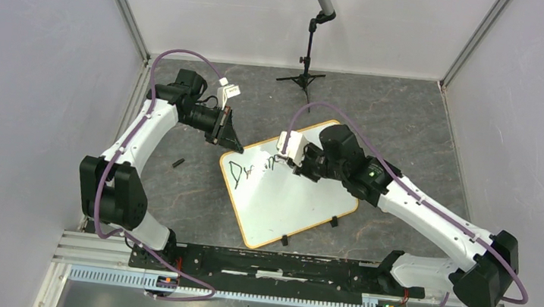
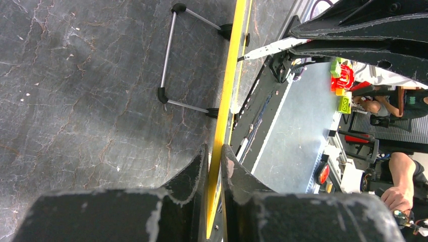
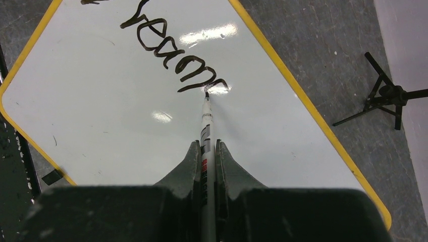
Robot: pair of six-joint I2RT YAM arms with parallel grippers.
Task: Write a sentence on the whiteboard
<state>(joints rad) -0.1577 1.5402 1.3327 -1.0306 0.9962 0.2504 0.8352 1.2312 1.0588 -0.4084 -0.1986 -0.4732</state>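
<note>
The whiteboard (image 1: 290, 201) is propped up off the table, white with a yellow-orange rim and turned like a diamond. Black marker lettering of the sentence (image 1: 250, 172) runs along its upper left part and reads roughly "Dream" (image 3: 166, 50). My right gripper (image 3: 207, 147) is shut on a white marker (image 3: 206, 126), whose tip touches the board at the end of the last letter. My left gripper (image 2: 215, 157) is shut on the whiteboard's rim (image 2: 225, 91) at its left corner (image 1: 228, 140). In the left wrist view the board shows edge-on.
A black tripod (image 1: 305, 77) stands on the dark stone-patterned table behind the board. A small black cap-like piece (image 1: 178, 163) lies left of the board. Two black clips (image 1: 284, 240) sit on the board's near edge. A thin wire stand (image 2: 169, 55) joins the rim.
</note>
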